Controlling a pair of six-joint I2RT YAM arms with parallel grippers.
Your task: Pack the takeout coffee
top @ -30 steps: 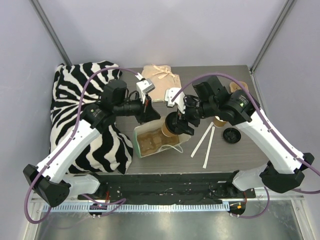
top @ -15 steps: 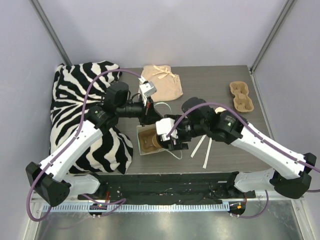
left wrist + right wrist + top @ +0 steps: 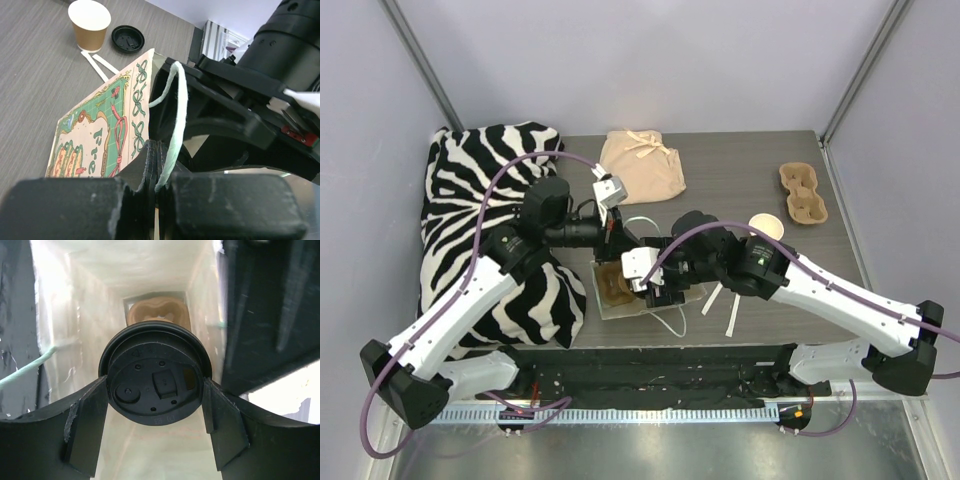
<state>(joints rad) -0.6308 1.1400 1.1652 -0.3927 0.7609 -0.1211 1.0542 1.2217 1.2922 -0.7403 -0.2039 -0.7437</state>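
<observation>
The takeout coffee sits inside the mouth of the paper bag, its black lid facing the right wrist camera and the bag's pale walls around it. The right end effector grips it, one finger pressed against each side of the lid rim. Past the cup, at the bag's far end, a tan moulded shape shows. The left end effector is closed on the bag's pale handle cord, holding that side up. The bag lies near the near edge of the desk, left of centre, just beside the zebra-striped cloth that covers the left edge. An open cup stands right of centre, with a loose lid just beside it and white strips near the bag. A beige pouch rests by the far edge, and a cup carrier by the right edge.
</observation>
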